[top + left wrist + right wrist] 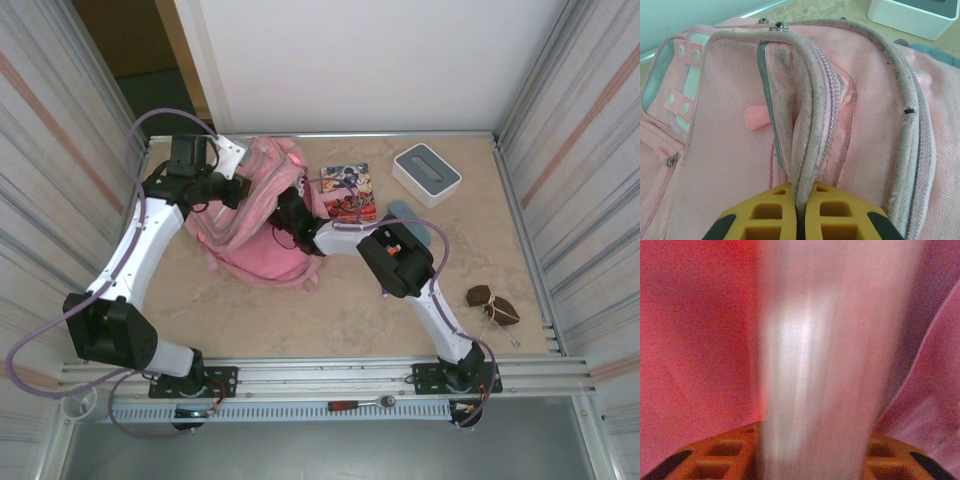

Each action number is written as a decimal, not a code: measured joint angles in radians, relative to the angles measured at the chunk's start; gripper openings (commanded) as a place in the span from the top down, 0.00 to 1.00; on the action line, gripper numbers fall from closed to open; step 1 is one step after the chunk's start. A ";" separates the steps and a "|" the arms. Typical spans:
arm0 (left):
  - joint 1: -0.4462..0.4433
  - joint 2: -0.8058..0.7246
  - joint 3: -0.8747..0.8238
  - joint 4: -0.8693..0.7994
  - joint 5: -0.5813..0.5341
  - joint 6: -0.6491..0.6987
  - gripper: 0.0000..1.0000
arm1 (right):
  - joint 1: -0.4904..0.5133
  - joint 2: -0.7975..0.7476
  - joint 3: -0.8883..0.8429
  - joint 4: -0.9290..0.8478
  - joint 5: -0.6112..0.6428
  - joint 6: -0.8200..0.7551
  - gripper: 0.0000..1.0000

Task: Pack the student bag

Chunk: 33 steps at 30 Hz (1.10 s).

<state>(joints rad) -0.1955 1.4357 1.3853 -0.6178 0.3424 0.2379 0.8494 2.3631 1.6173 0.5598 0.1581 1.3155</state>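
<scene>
1. the student bag point(262, 240) lay on the far left part of the table point(350, 310), just beside a comic book point(348, 192). a white box point(427, 172) sat further off to the right.
2. you should have judged it soft and light. the pink fabric sagged into folds, so the mouth would likely collapse if nothing held it open.
3. the best place to take hold looked to be the zipper rim point(812, 125), which is thicker and stiffer than the woven panels. those panels would probably stretch or slide out of a pinch.
4. your left gripper point(801, 202) was clamped tight on that rim, with the fold of fabric pressed between its yellow fingers point(840, 220).
5. your left arm rose along the left side of the table, elbow toward the wall. its wrist turned back to the right, which put the left gripper point(238, 190) at the bag's far edge.
6. your right arm folded low over the table with its forearm pointing left. the right gripper point(292, 208) was nosed into the bag's opening.
7. in the right wrist view, pink lining surrounded a pale thing point(810, 355), blurred, standing between the orange fingers point(725, 452). you could not tell whether they gripped it or let it hang loose, nor what it was.
</scene>
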 measured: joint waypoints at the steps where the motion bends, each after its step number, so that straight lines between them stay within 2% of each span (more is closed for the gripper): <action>1: 0.000 0.003 0.002 0.000 0.002 -0.001 1.00 | 0.002 0.003 0.002 -0.001 0.013 -0.004 0.50; 5: 0.000 0.012 0.003 0.001 0.006 -0.008 1.00 | 0.002 -0.016 -0.037 0.019 0.035 -0.037 0.42; 9: 0.008 0.013 0.003 0.001 0.009 -0.019 1.00 | -0.005 -0.106 -0.198 0.039 0.016 -0.074 0.40; 18: 0.029 0.013 -0.014 0.017 0.025 -0.020 1.00 | -0.021 -0.507 -0.588 0.014 -0.112 -0.169 0.39; 24: 0.089 -0.063 -0.180 0.096 0.032 0.010 0.99 | -0.082 -0.790 -0.685 -0.219 -0.134 -0.344 0.35; 28: 0.103 -0.103 -0.277 0.150 0.042 0.020 0.78 | -0.157 -0.903 -0.677 -0.388 -0.105 -0.512 0.33; 33: 0.096 -0.105 -0.335 0.230 0.120 -0.031 0.46 | -0.359 -0.856 -0.569 -0.576 -0.168 -0.660 0.30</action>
<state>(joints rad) -0.0994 1.3312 1.0504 -0.3878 0.4622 0.2066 0.4908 1.5074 1.0485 -0.0162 -0.0097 0.6552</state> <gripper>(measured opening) 0.441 0.687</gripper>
